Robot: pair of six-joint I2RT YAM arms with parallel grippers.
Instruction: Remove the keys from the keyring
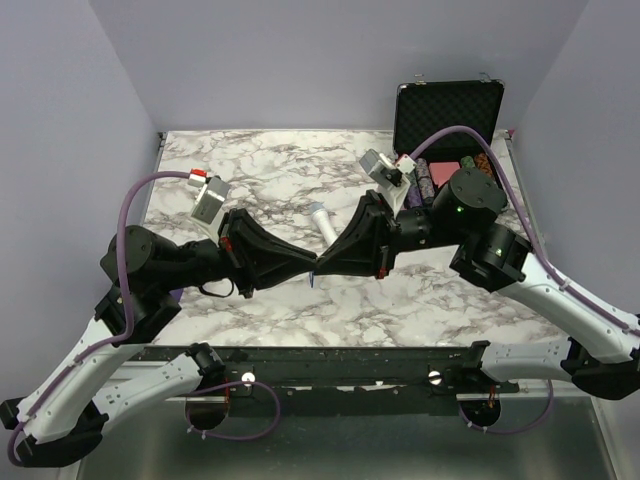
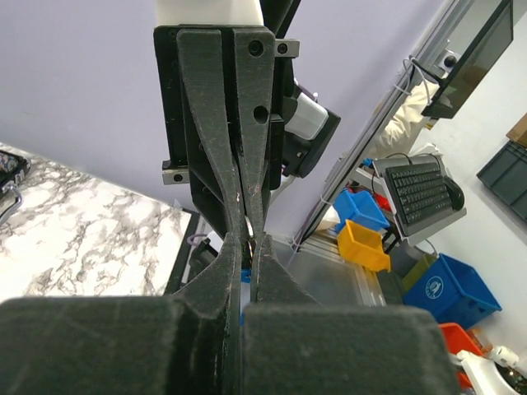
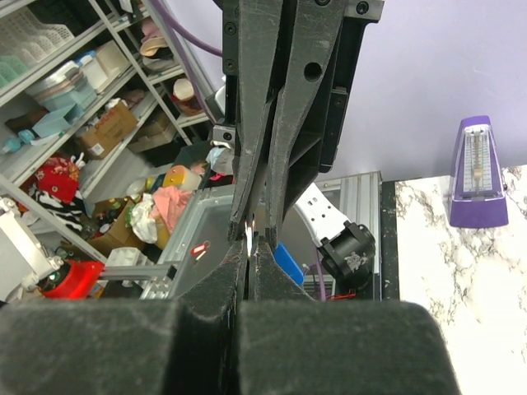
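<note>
My two grippers meet tip to tip above the middle of the marble table [image 1: 270, 160]. My left gripper [image 1: 309, 267] is shut; in its wrist view [image 2: 244, 243] the blue head of the key [image 2: 240, 276] shows through the slit between its fingers. My right gripper [image 1: 323, 264] is shut too; in its wrist view [image 3: 249, 245] a thin silver glint, the keyring [image 3: 249, 233], sits at its tips. The key's blue head [image 3: 288, 263] hangs just beside them. In the top view a speck of blue [image 1: 311, 283] hangs under the joined tips. The ring is too small to see there.
A white-and-grey microphone [image 1: 325, 225] lies on the table just behind the grippers. An open black case [image 1: 447, 110] with small objects stands at the back right. A purple metronome [image 3: 476, 169] stands on the marble. The table's front rail lies below the grippers.
</note>
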